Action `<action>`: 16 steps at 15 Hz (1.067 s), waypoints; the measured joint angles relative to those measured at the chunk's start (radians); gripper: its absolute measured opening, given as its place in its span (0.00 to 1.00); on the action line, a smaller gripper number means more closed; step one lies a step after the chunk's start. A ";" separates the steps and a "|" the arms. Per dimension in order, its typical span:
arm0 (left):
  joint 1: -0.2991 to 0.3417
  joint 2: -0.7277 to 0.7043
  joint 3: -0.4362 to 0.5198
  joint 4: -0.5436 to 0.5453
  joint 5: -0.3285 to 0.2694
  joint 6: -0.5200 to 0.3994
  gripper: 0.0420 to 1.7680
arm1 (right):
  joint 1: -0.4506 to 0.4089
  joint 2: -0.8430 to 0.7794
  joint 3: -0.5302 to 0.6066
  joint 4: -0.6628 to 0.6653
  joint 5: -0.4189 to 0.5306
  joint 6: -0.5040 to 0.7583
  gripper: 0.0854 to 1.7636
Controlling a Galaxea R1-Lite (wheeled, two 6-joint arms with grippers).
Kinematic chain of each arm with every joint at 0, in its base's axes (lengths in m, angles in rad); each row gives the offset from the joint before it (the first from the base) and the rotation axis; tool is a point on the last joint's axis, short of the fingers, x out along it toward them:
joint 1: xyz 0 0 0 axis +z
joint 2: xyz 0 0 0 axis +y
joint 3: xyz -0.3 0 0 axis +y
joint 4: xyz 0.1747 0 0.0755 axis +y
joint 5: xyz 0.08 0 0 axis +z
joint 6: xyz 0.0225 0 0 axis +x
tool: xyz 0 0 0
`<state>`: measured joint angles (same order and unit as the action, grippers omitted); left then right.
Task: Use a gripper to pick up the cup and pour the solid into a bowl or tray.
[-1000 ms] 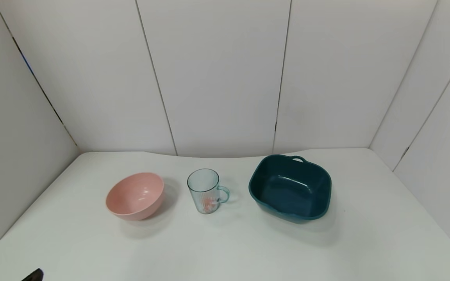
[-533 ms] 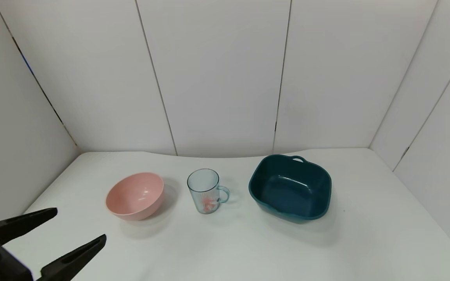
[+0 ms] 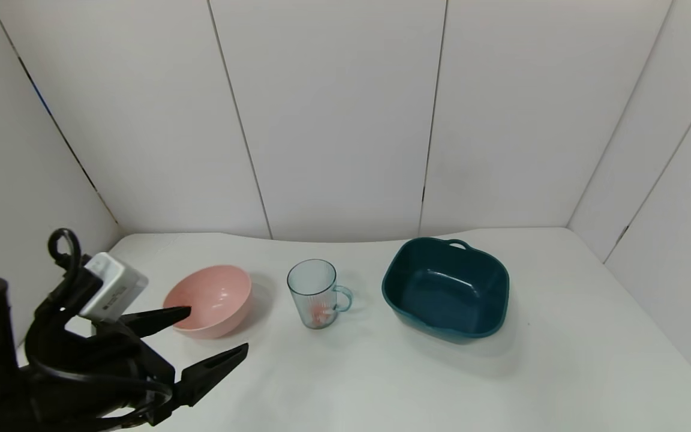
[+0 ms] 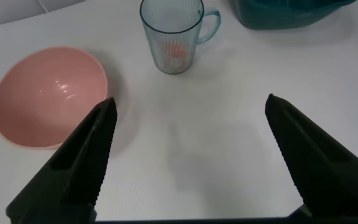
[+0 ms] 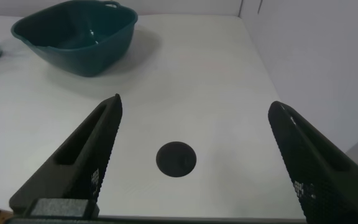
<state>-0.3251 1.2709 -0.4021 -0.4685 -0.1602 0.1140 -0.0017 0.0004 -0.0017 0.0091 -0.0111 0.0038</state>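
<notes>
Here, left gripper [image 3: 213,337] low at near left over the white worktop [image 3: 345,384], jaws spread wide and empty, one tip in front of the pink bowl [image 3: 209,300]. Right of that, ribbed pale-blue cup [image 3: 314,293] upright mid-worktop, handle toward the teal basin [image 3: 446,288], red and white pieces [image 3: 320,313] at its bottom. Right gripper [image 5: 194,155] over the near right worktop, jaws open too. Risks: clipping the bowl's rim on approach; tipping the light cup with an off-centre closing, spilling pieces.
</notes>
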 joint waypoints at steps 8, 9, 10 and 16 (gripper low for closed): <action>-0.065 0.333 0.036 -0.309 0.099 -0.031 0.97 | 0.000 0.000 0.000 0.000 0.001 0.000 0.97; -0.073 0.370 0.034 -0.334 0.112 -0.046 0.97 | 0.000 0.000 0.000 0.000 0.001 0.001 0.97; -0.079 0.406 0.032 -0.368 0.124 -0.055 0.97 | 0.000 0.000 0.000 0.000 0.001 0.001 0.97; -0.108 0.643 0.039 -0.700 0.182 -0.099 0.97 | 0.000 0.000 0.000 0.002 0.002 0.000 0.97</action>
<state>-0.4330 1.9140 -0.3632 -1.1681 0.0221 0.0153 -0.0017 0.0004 -0.0017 0.0115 -0.0091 0.0043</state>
